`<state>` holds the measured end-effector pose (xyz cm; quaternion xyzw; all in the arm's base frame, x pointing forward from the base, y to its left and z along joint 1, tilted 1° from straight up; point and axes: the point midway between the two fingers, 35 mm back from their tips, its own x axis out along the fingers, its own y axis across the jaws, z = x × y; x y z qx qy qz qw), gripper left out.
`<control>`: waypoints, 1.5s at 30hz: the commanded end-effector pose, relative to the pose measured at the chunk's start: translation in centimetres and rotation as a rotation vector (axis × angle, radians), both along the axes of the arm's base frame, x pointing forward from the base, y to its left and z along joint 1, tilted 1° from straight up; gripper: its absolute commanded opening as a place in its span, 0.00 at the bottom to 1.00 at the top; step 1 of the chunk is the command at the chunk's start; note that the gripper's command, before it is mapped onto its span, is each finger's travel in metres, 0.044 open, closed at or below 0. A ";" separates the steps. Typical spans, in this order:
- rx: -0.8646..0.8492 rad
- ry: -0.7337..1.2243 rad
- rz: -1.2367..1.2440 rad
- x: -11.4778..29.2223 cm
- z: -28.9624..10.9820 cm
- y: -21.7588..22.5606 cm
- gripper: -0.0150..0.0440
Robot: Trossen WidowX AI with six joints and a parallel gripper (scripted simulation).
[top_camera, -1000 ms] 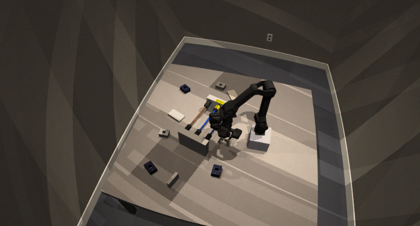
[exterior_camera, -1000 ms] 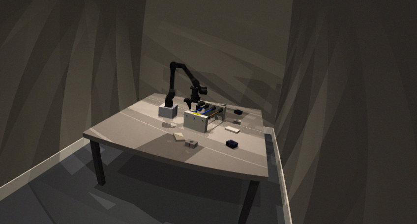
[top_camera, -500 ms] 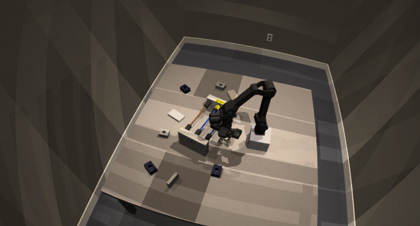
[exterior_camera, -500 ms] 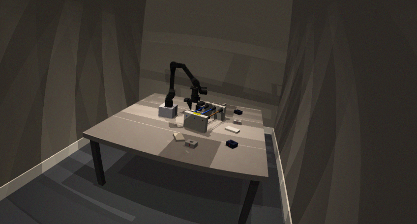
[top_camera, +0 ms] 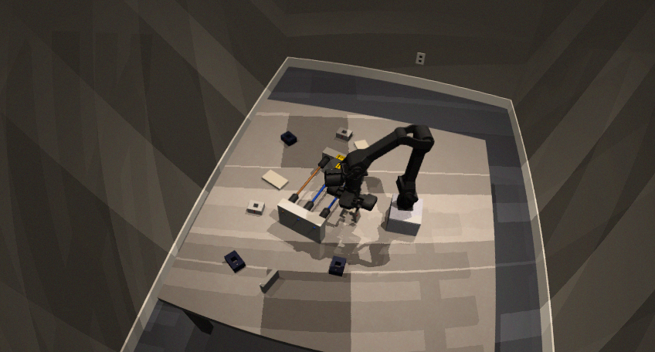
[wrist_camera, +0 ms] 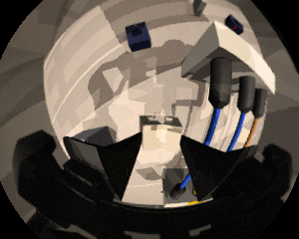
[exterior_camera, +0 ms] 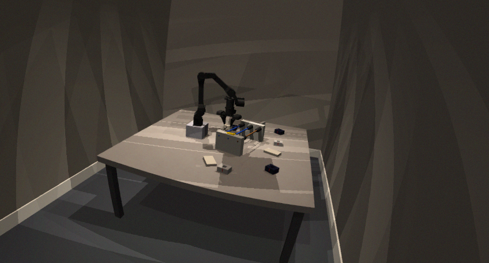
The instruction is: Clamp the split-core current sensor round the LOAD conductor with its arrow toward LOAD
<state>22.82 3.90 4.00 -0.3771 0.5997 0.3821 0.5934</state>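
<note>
Sensor (wrist_camera: pixel 161 138) clenched in claw (wrist_camera: pixel 159 159), blue conductors (wrist_camera: pixel 216 126) just beside, grey end block (top_camera: pixel 300 219) near.

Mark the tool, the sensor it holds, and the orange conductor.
tool (wrist_camera: pixel 161 153): wrist view, gap midway between the fingertips.
sensor (wrist_camera: pixel 161 134): wrist view, pale front face between the fingers.
orange conductor (top_camera: pixel 307 182): top view, middle of the bare orange run.
</note>
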 end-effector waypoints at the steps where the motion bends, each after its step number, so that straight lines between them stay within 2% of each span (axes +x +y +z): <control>1: 0.004 -0.016 0.003 0.5 2.5 0.1 0.25; 14: 0.005 -0.013 0.005 0.4 9.0 -0.1 0.25; 21: 0.005 -0.013 -0.033 0.5 9.4 -0.2 0.25; 45: 0.001 -0.012 -0.918 4.1 9.7 -1.5 0.25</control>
